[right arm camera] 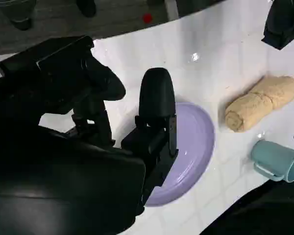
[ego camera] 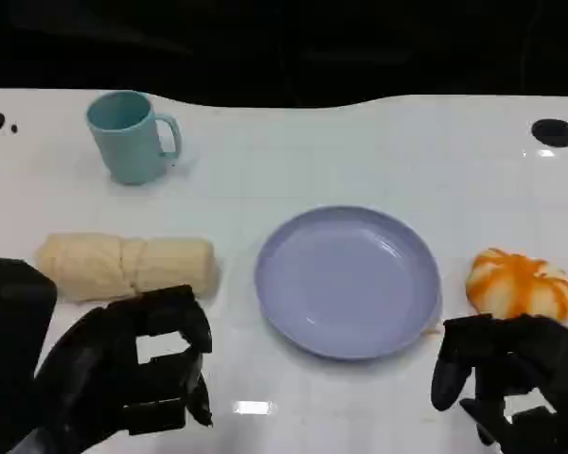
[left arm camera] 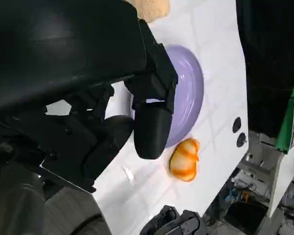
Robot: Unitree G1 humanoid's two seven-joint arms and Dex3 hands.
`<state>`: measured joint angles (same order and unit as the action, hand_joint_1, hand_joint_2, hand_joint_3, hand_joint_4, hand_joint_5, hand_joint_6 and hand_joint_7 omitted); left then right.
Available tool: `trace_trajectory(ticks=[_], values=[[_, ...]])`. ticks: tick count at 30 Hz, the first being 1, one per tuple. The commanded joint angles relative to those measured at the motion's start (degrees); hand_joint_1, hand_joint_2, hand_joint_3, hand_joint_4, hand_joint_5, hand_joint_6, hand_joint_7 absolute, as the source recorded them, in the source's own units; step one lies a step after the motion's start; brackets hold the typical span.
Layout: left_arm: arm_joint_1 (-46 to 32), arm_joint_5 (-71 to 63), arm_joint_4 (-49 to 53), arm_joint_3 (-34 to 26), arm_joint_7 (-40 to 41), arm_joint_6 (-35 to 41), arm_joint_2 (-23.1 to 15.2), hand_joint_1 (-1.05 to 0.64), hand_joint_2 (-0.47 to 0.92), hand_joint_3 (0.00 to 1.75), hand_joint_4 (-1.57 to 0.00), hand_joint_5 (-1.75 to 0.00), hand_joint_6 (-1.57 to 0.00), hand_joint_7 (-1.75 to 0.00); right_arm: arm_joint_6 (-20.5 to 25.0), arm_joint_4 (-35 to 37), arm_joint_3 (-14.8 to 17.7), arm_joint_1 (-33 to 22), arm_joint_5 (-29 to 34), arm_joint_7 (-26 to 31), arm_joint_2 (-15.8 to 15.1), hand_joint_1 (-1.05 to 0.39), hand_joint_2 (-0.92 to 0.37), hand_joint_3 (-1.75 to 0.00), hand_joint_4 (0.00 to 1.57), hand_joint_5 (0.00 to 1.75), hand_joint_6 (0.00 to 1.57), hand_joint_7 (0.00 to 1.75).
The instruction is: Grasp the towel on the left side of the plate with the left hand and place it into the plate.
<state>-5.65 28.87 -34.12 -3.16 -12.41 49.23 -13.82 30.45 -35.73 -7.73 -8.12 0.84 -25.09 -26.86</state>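
Nearest the camera, the left robot hand [ego camera: 137,374] hovered empty, fingers closed, just on the near side of the rolled towel [ego camera: 125,266]. That towel lay on the worktop [ego camera: 360,151], left of the plate [ego camera: 347,281].

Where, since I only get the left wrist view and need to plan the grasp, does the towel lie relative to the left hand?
Observer: In the head view the rolled towel lies lengthwise just beyond the left hand, left of the plate. The hand is not gripping it.
Operator: Anything standing near it?
Observer: A teal mug stands upright farther back, apart from the towel.
Operator: Is the plate free?
Observer: Yes, the head view shows the whole plate with nothing lying in it.
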Motion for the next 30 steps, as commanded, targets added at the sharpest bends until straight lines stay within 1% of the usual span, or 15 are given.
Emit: trace_trajectory(ticks=[1, 6, 14, 17, 21, 22, 23, 24, 25, 26, 27, 28, 29, 30], values=[[-0.1, -0.9, 0.3, 0.1, 0.0, -1.1, -0.7, -0.06, 0.53, 1.3, -0.85, -1.75, -0.75, -1.67, -0.8, 0.0, 0.6, -0.2, 0.1, 0.1, -0.4, 0.08, -0.6, -1.07, 0.71, 1.71, 0.68, 1.43], [0.5, -0.7, 0.4, -0.4, 0.3, -0.7, -0.9, -0.06, 0.53, 1.31, -0.84, -1.75, -0.75, -1.69, 1.0, -0.6, 0.4, 0.7, 0.0, 0.1, -0.2, 0.06, -0.61, -1.04, 0.69, 1.72, 0.67, 1.45], [1.3, -2.1, 0.5, 0.0, 1.4, -0.4, -1.1, -0.04, 0.52, 1.32, -0.86, -1.75, -0.78, -1.67, 1.4, -0.3, 0.2, 1.2, 0.0, 0.3, 0.0, 0.05, -0.6, -1.05, 0.69, 1.67, 0.67, 1.44], [1.4, -3.0, 0.2, 0.1, 2.0, -0.2, -1.0, -0.04, 0.51, 1.32, -0.86, -1.75, -0.79, -1.64, 1.0, -0.1, 0.2, 1.2, 0.1, 0.4, 0.0, 0.04, -0.59, -1.06, 0.7, 1.66, 0.68, 1.44], [1.3, -3.8, 0.6, -0.1, 1.4, -1.8, -0.6, -0.04, 0.5, 1.31, -0.79, -1.73, -0.76, -1.55, 0.7, 0.0, 0.1, 1.3, 0.2, 0.4, 0.0, 0.05, -0.59, -1.07, 0.7, 1.64, 0.68, 1.42], [1.1, -4.3, 0.9, -0.1, 1.0, -3.4, -0.3, -0.03, 0.51, 1.3, -0.77, -1.7, -0.75, -1.48, 0.6, 0.0, 0.1, 1.4, 0.3, 0.3, -0.1, 0.05, -0.59, -1.07, 0.7, 1.64, 0.68, 1.42], [0.9, -5.0, 0.9, -0.1, 1.0, -4.7, -0.2, -0.04, 0.5, 1.29, -0.75, -1.63, -0.72, -1.35, 0.5, 0.1, 0.1, 1.5, 0.4, 0.4, -0.2, 0.05, -0.59, -1.07, 0.7, 1.65, 0.68, 1.42], [0.8, -5.4, 0.9, 0.0, 1.0, -5.6, -0.2, -0.06, 0.48, 1.27, -0.73, -1.54, -0.69, -1.16, 0.4, 0.1, 0.0, 1.6, 0.5, 0.4, -0.2, 0.05, -0.59, -1.06, 0.71, 1.65, 0.68, 1.43], [0.7, -6.3, 0.8, 0.4, 1.0, -6.6, -0.4, -0.07, 0.48, 1.26, -0.72, -1.5, -0.69, -1.08, 0.4, 0.2, 0.0, 1.6, 0.6, 0.4, -0.2, 0.05, -0.59, -1.06, 0.71, 1.66, 0.68, 1.43], [0.7, -8.5, 0.7, 1.3, 0.7, -9.2, -1.6, -0.08, 0.5, 1.2, -0.7, -1.43, -0.68, -0.97, 0.4, 0.3, 0.1, 1.6, 0.5, 0.5, 0.0, 0.05, -0.59, -1.06, 0.71, 1.66, 0.68, 1.43], [0.7, -10.9, 0.9, 2.2, 0.1, -12.0, -3.0, -0.14, 0.58, 0.98, -0.61, -1.27, -0.64, -0.75, 0.4, 0.4, 0.2, 1.6, 0.2, 0.5, 0.2, 0.05, -0.59, -1.06, 0.71, 1.66, 0.68, 1.44], [0.8, -12.7, 1.0, 2.9, -0.3, -13.9, -4.1, -0.17, 0.66, 0.82, -0.58, -1.17, -0.64, -0.61, 0.3, 0.5, 0.2, 1.6, 0.1, 0.5, 0.3, 0.05, -0.59, -1.06, 0.71, 1.66, 0.67, 1.44], [1.0, -14.8, 1.3, 3.6, -0.9, -16.3, -5.4, -0.19, 0.71, 0.71, -0.56, -1.11, -0.65, -0.51, 0.5, 0.5, 0.2, 1.7, 0.2, 0.5, 0.3, 0.05, -0.59, -1.06, 0.71, 1.66, 0.67, 1.44], [1.2, -16.3, 1.8, 4.0, -1.4, -18.2, -6.3, -0.21, 0.79, 0.53, -0.51, -0.99, -0.64, -0.37, 0.7, 0.4, 0.2, 1.8, 0.2, 0.6, 0.3, 0.05, -0.6, -1.06, 0.71, 1.66, 0.67, 1.44]])
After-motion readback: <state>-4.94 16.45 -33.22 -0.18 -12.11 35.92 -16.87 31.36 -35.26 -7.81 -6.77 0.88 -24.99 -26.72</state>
